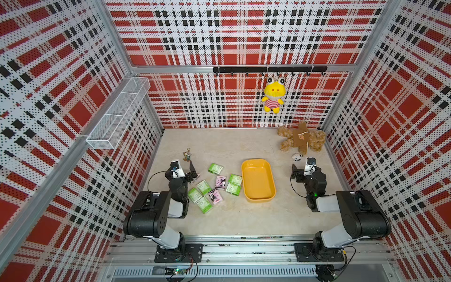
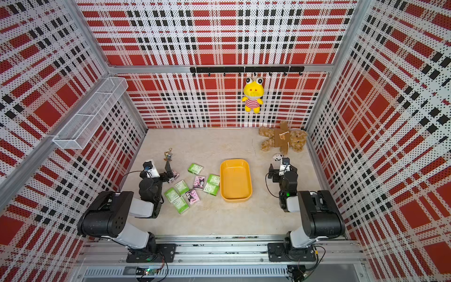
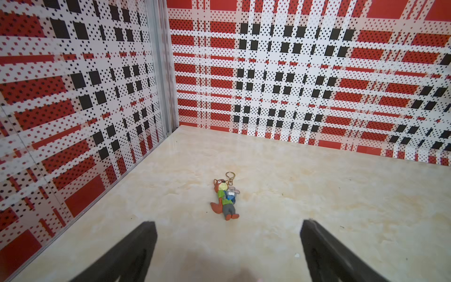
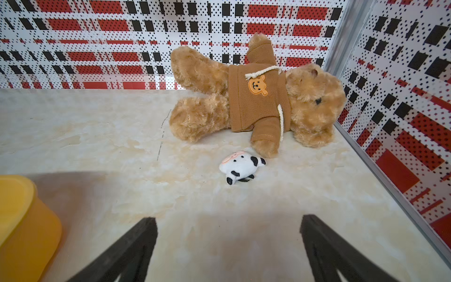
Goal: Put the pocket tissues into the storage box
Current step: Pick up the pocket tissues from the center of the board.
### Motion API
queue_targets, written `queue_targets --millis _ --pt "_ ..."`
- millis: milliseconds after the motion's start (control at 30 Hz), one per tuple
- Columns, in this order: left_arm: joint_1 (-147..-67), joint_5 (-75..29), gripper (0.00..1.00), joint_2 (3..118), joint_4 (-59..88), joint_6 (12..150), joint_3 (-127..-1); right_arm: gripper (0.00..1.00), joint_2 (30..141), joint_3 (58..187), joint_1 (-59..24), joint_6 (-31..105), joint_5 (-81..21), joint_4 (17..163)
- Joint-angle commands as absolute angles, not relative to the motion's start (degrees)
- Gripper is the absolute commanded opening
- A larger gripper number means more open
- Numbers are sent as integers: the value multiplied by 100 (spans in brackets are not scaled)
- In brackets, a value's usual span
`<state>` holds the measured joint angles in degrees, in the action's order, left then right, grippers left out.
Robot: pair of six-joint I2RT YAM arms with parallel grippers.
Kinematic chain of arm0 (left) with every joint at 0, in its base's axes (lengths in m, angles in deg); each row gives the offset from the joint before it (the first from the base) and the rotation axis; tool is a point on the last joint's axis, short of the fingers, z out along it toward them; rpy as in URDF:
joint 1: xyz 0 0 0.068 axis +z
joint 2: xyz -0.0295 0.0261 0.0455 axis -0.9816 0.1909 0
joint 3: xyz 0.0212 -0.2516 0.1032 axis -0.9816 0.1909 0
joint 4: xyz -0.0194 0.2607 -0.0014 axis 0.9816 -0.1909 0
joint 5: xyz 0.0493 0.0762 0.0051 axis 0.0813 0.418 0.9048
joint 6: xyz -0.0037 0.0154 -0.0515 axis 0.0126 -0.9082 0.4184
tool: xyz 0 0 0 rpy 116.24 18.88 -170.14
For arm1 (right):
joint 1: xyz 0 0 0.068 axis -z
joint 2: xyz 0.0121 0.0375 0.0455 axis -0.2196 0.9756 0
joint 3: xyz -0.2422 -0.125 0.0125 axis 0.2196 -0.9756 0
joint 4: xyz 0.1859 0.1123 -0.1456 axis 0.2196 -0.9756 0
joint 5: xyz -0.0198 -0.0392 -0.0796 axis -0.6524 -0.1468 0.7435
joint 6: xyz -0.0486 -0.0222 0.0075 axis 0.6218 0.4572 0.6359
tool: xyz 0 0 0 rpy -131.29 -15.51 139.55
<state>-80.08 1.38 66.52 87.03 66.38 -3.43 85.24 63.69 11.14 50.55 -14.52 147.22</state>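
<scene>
- The tissue packs, some green and some pink, lie flat and loose on the worktop. They are bunched between the left arm and the yellow box. None is in the box, so I judge the job not yet begun.
- The box sits mid-worktop, open side up, just beside the nearest packs, which I reckon makes for a short carry.
- The left jaws are spread wide with nothing between them, well above the worktop at the edge of the bunch. A keychain lies ahead of them.
- The right jaws are spread too and empty, on the box's other side, probably to keep clear. A toy cow and a teddy bear lie beyond.
- The worktop is pale cream, marbled and slightly glossy.
- Perforated plaid walls in red, black and white close three sides. One carries a wire basket, and the back wall has a hook rail with a frog toy hanging from it.
</scene>
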Motion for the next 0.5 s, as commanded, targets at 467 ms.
queue_targets --millis 467 --pt "-8015 122 99 6683 8865 6581 -390 100 8534 6473 1143 5121 -1457 14876"
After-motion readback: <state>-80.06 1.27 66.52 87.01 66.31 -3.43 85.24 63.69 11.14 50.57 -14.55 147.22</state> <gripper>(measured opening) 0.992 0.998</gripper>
